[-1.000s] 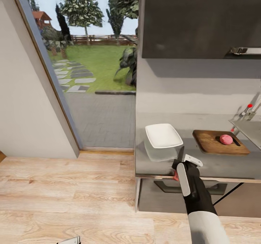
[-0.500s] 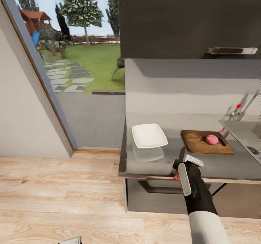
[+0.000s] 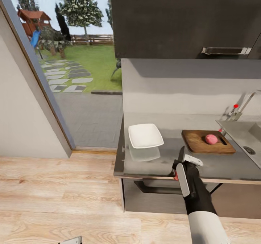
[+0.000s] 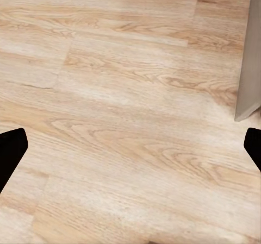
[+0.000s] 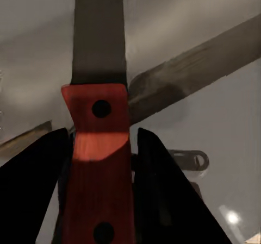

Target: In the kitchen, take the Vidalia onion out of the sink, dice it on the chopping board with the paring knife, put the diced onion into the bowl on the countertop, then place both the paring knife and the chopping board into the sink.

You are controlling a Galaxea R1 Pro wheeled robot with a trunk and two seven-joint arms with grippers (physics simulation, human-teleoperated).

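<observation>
Orange-red handle of the paring knife sits clamped between the right gripper fingers, dark blade pointing up and fwd over the countertop front edge. White bowl rests on the counter near its left end; brown chopping board lies well to its right, just beside the sink, w/ a pinkish round thing, prob. the onion, on it. Left gripper hangs over the wood floor, fingers spread wide apart, nothing between them.
</observation>
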